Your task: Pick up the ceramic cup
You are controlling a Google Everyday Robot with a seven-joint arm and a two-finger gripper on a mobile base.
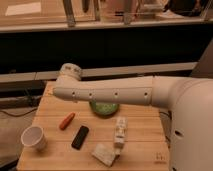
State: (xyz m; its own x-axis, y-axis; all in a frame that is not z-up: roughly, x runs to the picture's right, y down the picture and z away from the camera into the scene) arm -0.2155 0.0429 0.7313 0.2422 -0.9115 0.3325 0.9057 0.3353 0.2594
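Note:
The ceramic cup (34, 137) is small and white and stands upright near the front left corner of the wooden table (145, 147). Nothing touches it. My white arm (110, 94) stretches from the right across the middle of the view, above the table, and ends at a rounded joint (70, 74) at the left. The gripper itself does not show; it lies hidden beyond that joint, well above and behind the cup, and holds nothing that I can see.
A dark green bowl (104, 108) sits partly under the arm. An orange carrot-like piece (67, 120), a black oblong (80, 136), a white bottle (120, 132) and a pale packet (105, 154) lie mid-table. A dark counter stands behind.

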